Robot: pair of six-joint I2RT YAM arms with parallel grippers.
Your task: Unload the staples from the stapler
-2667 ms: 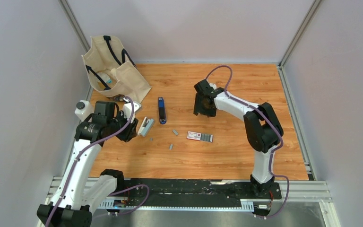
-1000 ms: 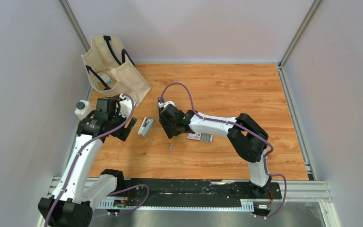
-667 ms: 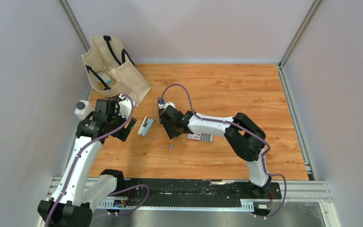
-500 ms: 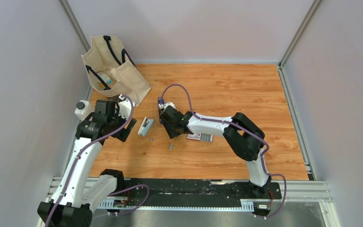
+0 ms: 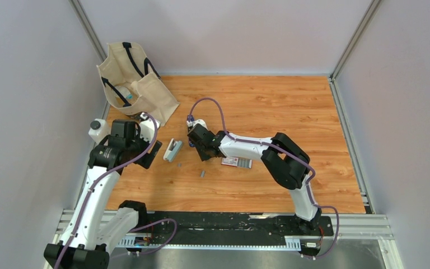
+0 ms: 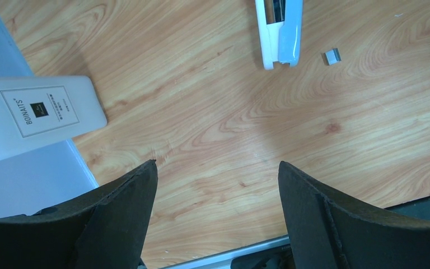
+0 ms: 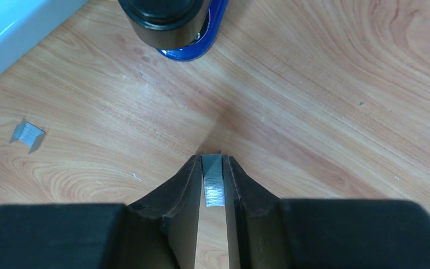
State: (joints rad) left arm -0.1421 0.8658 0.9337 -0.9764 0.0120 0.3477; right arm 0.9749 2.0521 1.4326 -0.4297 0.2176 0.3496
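While the left jaws stand wide open above the bare worktop [image 6: 218, 123] and hold nothing, the right jaws are almost closed. Their two fingers [image 7: 182, 190] press on both long sides of a short staple strip [image 7: 213, 180]. This strip appears to rest on the wood, between the fingertips, near the rounded end of the blue stapler [image 7: 190, 53].

Seen from above, the right arm reaches to the left across the middle of the worktop. Its jaws are near the white stapler [image 5: 172, 150], which lies between the two arms. In this view the blue stapler is mostly hidden under the right wrist.

A second strip [image 5: 202, 174] lies alone, closer to the arm bases and apart from both jaws. A small staple piece [image 6: 331, 56] lies just beside the end of the white stapler. The red-and-white box [image 5: 237, 162] lies beside the right forearm. A white bottle [image 6: 39, 112] stands at the left edge of the worktop, near the left jaws. A cloth bag [image 5: 134, 84] stands in the far left corner.
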